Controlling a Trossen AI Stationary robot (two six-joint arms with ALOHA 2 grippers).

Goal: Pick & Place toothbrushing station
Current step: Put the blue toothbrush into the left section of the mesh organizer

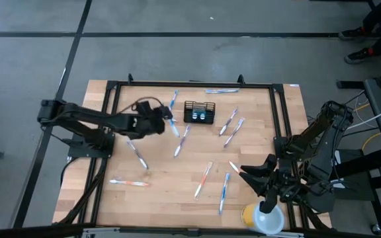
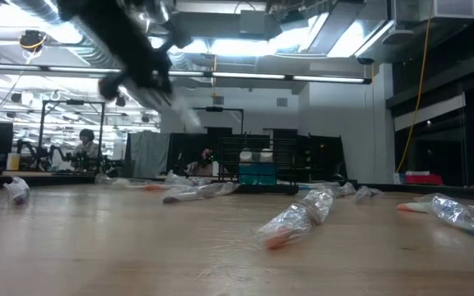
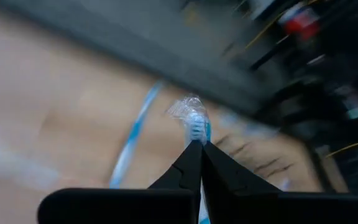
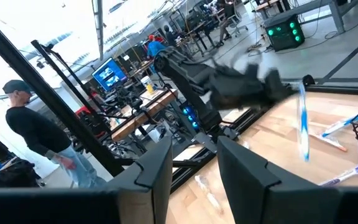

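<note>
The left gripper (image 1: 167,119) hangs above the worktop (image 1: 164,178) toward its far edge, fingers (image 3: 194,163) pinched tight on a blue wrapped toothbrush (image 3: 195,127) that dangles from them in the right wrist view, lifted clear so it can be carried. The black mesh holder (image 1: 199,112) stands just beside it, near the middle of the far edge, probably the drop point, so the carry looks short. Other wrapped toothbrushes (image 1: 204,180) lie scattered flat across the worktop, apart from one another. The right gripper (image 1: 262,180) waits near the front right corner, fingers (image 4: 157,165) partly open and holding nothing, beside a yellow cup (image 1: 262,217).
</note>
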